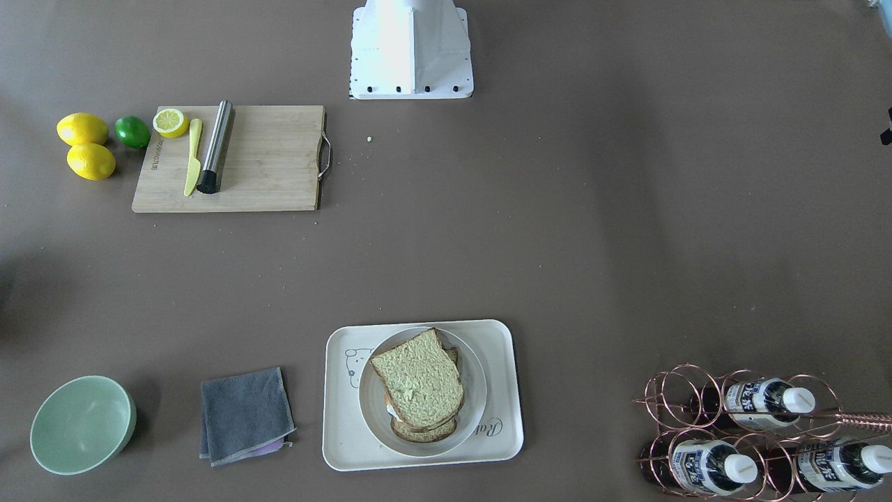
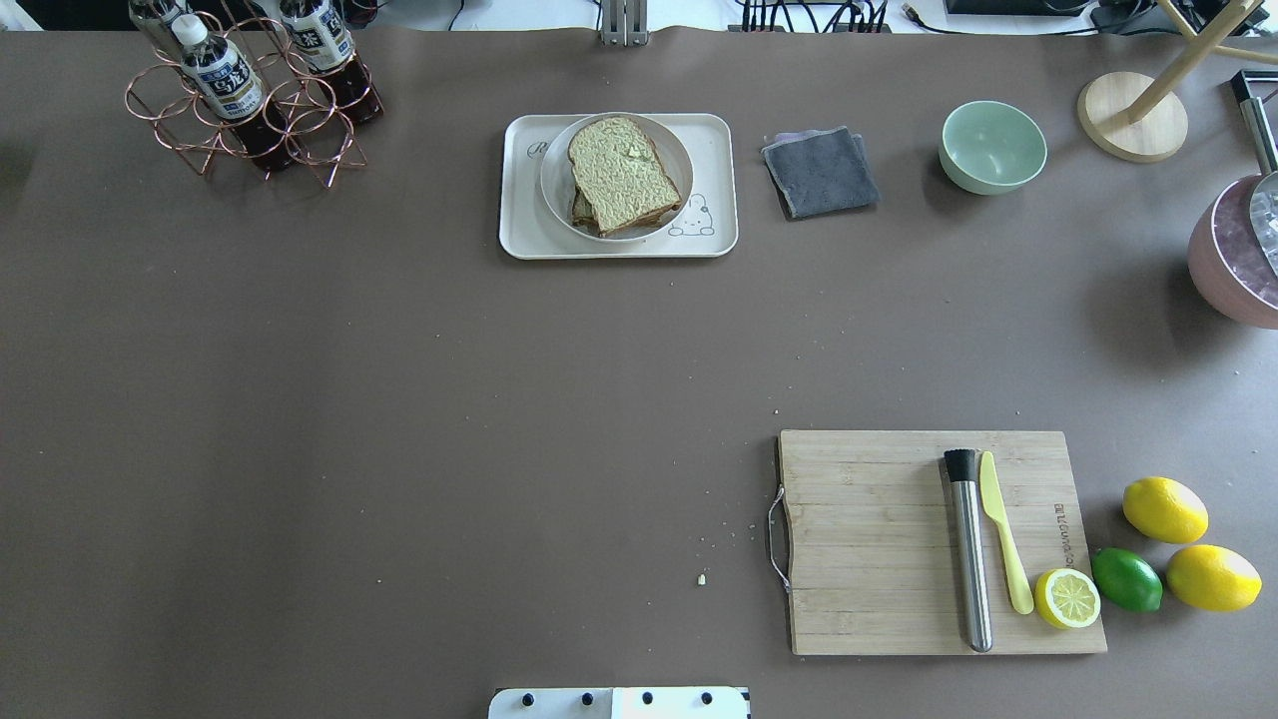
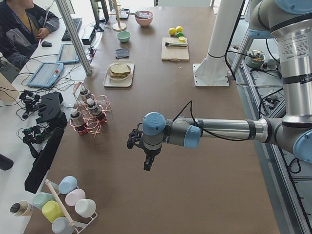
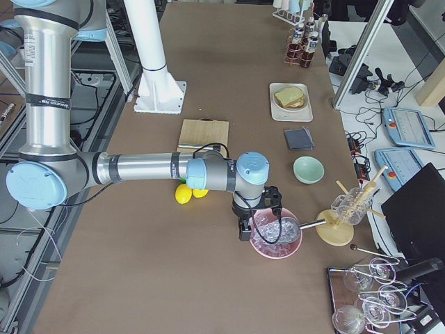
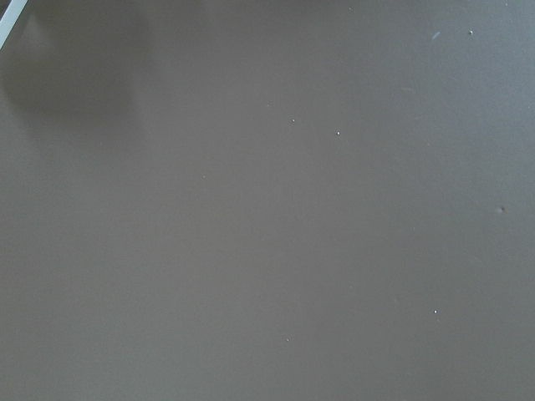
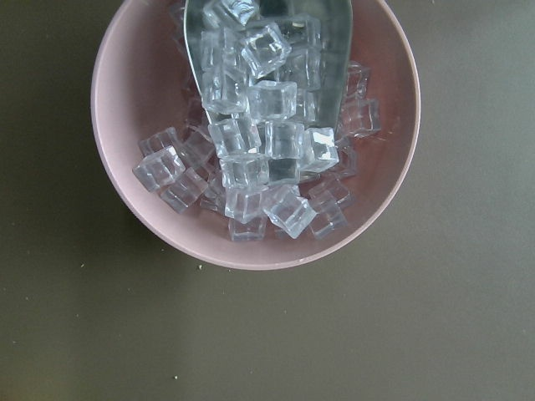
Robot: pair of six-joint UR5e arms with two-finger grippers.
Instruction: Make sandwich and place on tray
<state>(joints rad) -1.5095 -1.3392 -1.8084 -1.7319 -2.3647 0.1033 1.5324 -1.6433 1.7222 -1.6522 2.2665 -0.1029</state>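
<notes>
Two lemons (image 2: 1164, 509) and one lime (image 2: 1126, 579) are lying beside the one board (image 2: 869, 559). One half lemon (image 2: 1067, 598), one knife (image 2: 1001, 524) and one steel rod (image 2: 968, 559) are lying on it. Well apart from the board, three bottles (image 1: 766, 401) are sitting in one rack (image 1: 864, 419), and two slices (image 1: 418, 380), perhaps three, are lying on one plate (image 1: 472, 418) in one tray (image 1: 502, 348).

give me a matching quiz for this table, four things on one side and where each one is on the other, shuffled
Things:
1. sandwich
2. knife
3. ice
4. cloth

Places:
a. on the board
b. in the pink bowl
c. between the tray and the green bowl
d. on the plate on the tray

Pairs: 1-d, 2-a, 3-b, 4-c
</notes>
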